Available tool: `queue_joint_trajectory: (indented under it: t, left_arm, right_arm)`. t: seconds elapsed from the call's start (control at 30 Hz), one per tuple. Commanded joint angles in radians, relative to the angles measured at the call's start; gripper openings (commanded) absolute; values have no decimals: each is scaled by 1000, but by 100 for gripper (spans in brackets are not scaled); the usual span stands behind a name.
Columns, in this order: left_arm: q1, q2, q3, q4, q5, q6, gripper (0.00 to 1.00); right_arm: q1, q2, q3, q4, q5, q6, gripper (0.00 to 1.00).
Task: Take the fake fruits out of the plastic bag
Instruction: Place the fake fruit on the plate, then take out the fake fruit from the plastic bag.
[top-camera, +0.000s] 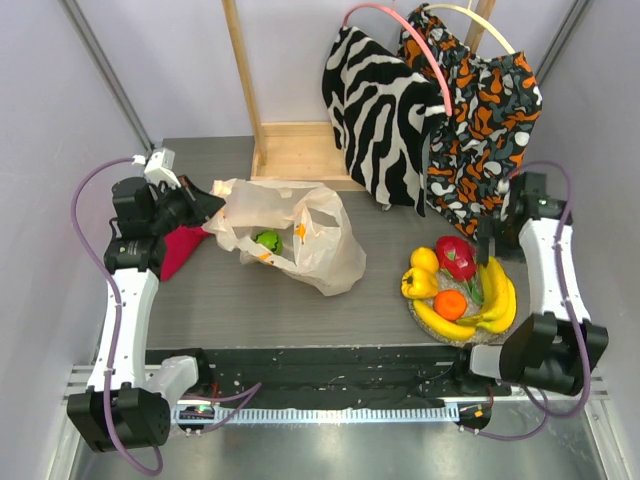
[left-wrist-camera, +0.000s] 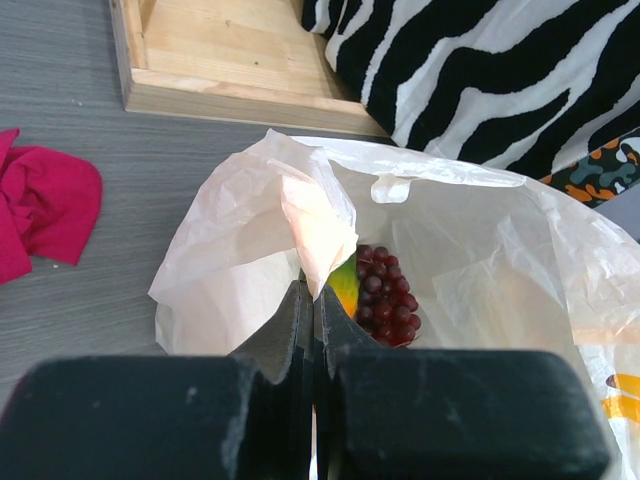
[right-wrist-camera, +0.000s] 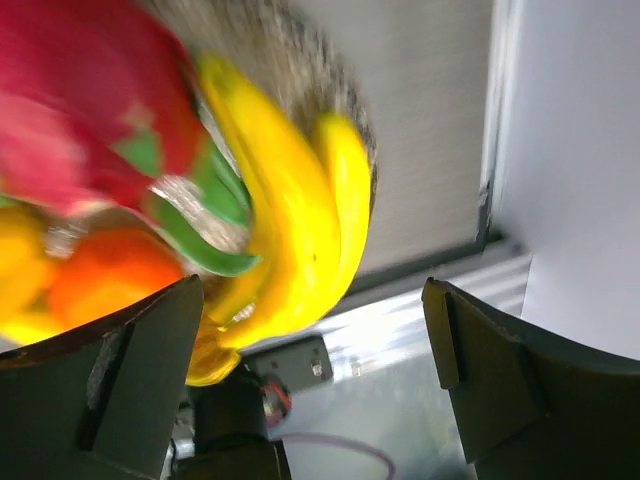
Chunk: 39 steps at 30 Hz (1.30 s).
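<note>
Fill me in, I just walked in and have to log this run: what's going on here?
The left end effector is shut on the rim of the thin translucent cream plastic bag, holding its mouth up. A dark purple grape bunch and a small green fruit lie inside. The right end effector hangs open over the glittery silver round plate, which already carries yellow bananas, a red fruit and an orange.

A grey wood-grain table (top-camera: 250, 300) fills the middle of the top view, with pale walls (top-camera: 60, 80) behind and at both sides. A wooden frame (top-camera: 295, 150) stands at upper centre. A zebra cloth (top-camera: 375, 110) and an orange-patterned cloth (top-camera: 485, 110) hang at upper right. The light is even.
</note>
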Motion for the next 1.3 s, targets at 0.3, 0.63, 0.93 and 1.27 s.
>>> queue_joint_trajectory:
  t: [0.3, 0.63, 0.93, 1.27]
  left_arm:
    - [-5, -63, 81, -236, 48, 186, 0]
    - [-5, -155, 47, -313, 65, 202, 0]
    - [-5, -219, 38, -366, 31, 206, 0]
    - [-3, -268, -25, -408, -12, 94, 0]
  right_arm:
    - [559, -95, 614, 184, -656, -14, 83]
    - [1022, 348, 925, 422, -627, -127, 60]
    - [1182, 162, 287, 434, -507, -262, 49]
    - [1187, 164, 193, 546, -334, -307, 63]
